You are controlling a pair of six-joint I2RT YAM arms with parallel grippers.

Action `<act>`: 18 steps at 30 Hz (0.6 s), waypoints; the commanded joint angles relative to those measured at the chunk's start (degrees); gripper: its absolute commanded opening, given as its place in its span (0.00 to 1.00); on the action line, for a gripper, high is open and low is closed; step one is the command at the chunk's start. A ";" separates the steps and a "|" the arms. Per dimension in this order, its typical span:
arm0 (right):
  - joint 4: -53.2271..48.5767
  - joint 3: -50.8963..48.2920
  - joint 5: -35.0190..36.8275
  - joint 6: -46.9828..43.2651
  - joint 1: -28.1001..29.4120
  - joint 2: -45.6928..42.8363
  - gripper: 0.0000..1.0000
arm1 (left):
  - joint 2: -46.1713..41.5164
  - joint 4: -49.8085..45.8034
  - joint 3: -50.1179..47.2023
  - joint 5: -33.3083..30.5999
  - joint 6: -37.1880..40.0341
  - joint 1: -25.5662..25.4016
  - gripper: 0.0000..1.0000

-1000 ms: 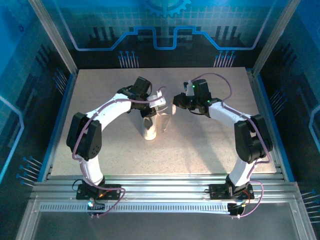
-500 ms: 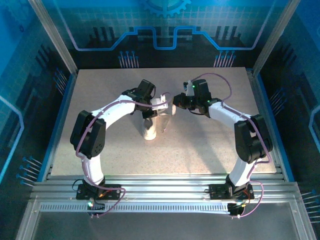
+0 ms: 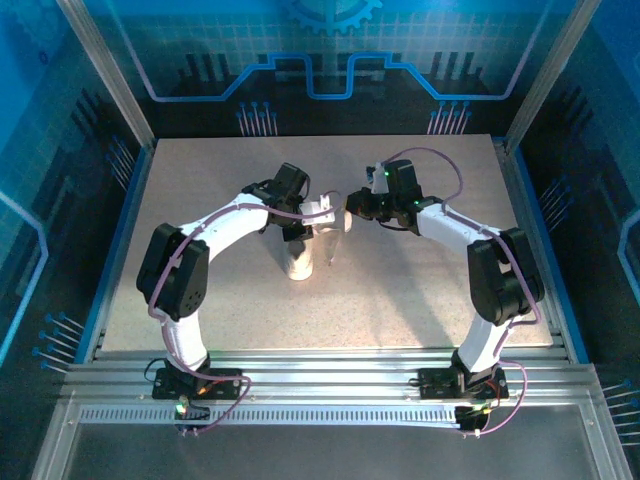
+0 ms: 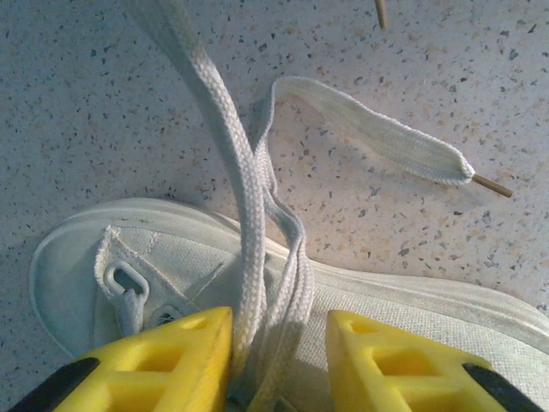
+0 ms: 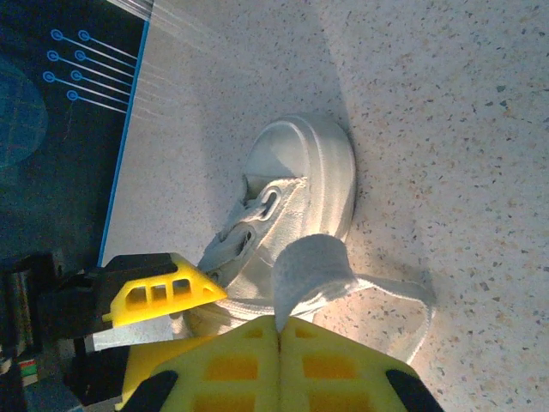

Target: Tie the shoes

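White sneaker point(image 3: 298, 262) sits on the counter point(image 3: 420, 290), between both arms. One lace point(image 5: 309, 262) pinched tight in right tool point(image 5: 277, 323); left tool point(image 4: 274, 330) spread apart, lace strands point(image 4: 249, 215) running through its gap.

Left wrist: sneaker point(image 4: 163, 249) cut off at 6 and 3 o'clock, one end out of frame. Laces point(image 4: 244, 189) run off at 12 o'clock; their lower run is lost at the 6 o'clock edge between the left gripper point(image 4: 279, 322) fingers. Aglet point(image 4: 380, 10) at 12 o'clock, mostly cropped.

Right wrist: right gripper point(image 5: 277, 330) fingers hide the pinched lace end and the sneaker's heel. The lace just above them is blurred.

Top: sneaker's 12 o'clock end lies under the left gripper. Laces too thin to trace.
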 commanded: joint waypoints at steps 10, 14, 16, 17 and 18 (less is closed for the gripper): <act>-1.79 1.97 -2.14 -0.47 -1.42 1.20 0.00 | 1.06 -1.46 0.95 -2.32 3.85 -0.94 0.00; -0.50 1.76 -2.70 0.26 -1.46 0.73 0.00 | -0.59 -0.56 1.02 -0.59 1.71 -0.85 0.00; 0.25 1.54 -2.97 0.69 -1.42 0.65 0.00 | -1.32 0.24 1.14 0.71 0.07 -0.60 0.00; 0.79 1.46 -3.24 0.90 -1.43 0.64 0.00 | -1.50 0.39 1.42 1.57 -0.89 -0.31 0.00; 1.49 1.32 -3.51 1.09 -1.42 0.62 0.00 | -1.56 0.60 1.89 2.35 -2.12 0.01 0.00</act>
